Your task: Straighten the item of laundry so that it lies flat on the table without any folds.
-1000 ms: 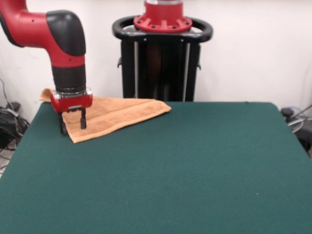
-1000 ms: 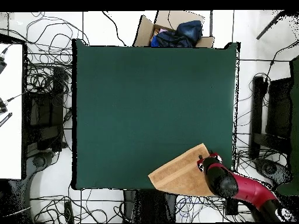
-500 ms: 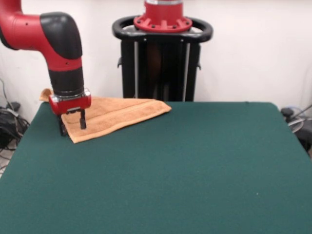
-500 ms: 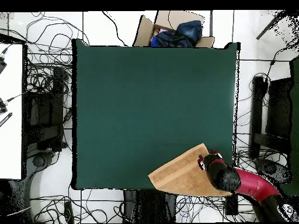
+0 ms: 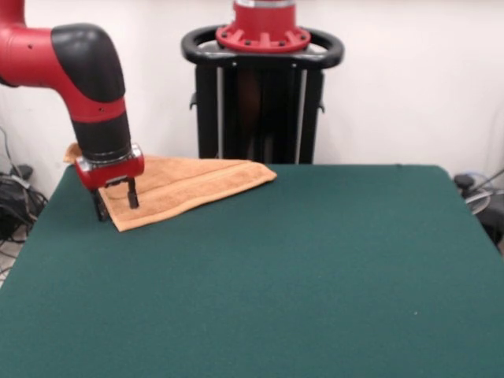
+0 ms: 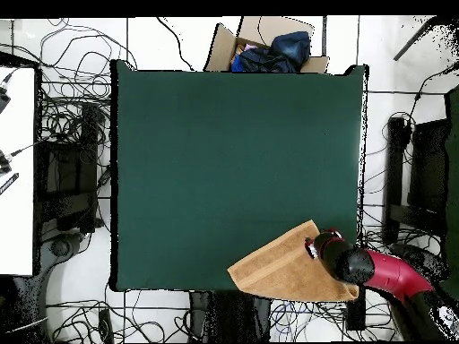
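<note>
Towel (image 5: 185, 185): light orange-tan terry cloth, at the far left corner of the green tabletop (image 5: 299, 276) in the front view, close to the pedestal (image 5: 262, 87). It lies as a folded wedge, wide at the left, narrowing to a point at the right. Its near corner points toward the camera.

Gripper (image 5: 115, 204): hangs from the red and black arm, over the towel's left end. Two short dark fingers (image 5: 133, 194) point down and are fully open. One finger stands over the cloth; the other sits at the towel's left edge. Cannot tell whether they touch the cloth.

Overhead view adds: towel (image 6: 278, 266) sits at the tabletop's (image 6: 224, 152) lower right corner, and its lower edge runs past the tabletop's edge. Here the outline reads as a slanted four-sided shape, not a wedge. The arm's wrist covers part of the towel's right edge, and the gripper itself is partly hidden beneath it.

Also overhead only: a cardboard box (image 6: 269, 45) with dark blue cloth, beyond the tabletop's top edge; cables (image 6: 72, 116) on the floor around.
</note>
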`<state>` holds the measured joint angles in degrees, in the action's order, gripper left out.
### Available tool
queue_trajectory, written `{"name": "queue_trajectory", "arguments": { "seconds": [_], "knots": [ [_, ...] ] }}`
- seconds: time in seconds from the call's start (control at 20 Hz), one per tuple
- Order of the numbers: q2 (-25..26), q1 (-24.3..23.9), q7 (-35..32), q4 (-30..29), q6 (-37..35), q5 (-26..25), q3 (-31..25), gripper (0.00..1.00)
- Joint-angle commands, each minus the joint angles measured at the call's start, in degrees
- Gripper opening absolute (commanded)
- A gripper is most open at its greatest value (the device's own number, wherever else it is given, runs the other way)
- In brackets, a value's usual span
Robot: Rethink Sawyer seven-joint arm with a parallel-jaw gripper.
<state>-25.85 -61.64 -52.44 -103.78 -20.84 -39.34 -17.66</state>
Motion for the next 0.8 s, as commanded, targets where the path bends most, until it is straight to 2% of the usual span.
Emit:
{"name": "queue_trajectory", "arguments": {
  "seconds": [0.05,0.5,0.55,0.8],
  "knots": [
    [17.2,-1.2,5.2,11.8,-4.4,-5.1,-1.1,1.00],
    [17.1,-1.5,4.0,11.7,-4.7,-6.2,-1.6,1.00],
    [17.0,-1.5,3.9,11.6,-4.6,-6.3,-1.7,0.00],
    [16.8,-0.8,2.7,11.7,-3.6,-6.8,-1.1,0.00]
  ]
}}
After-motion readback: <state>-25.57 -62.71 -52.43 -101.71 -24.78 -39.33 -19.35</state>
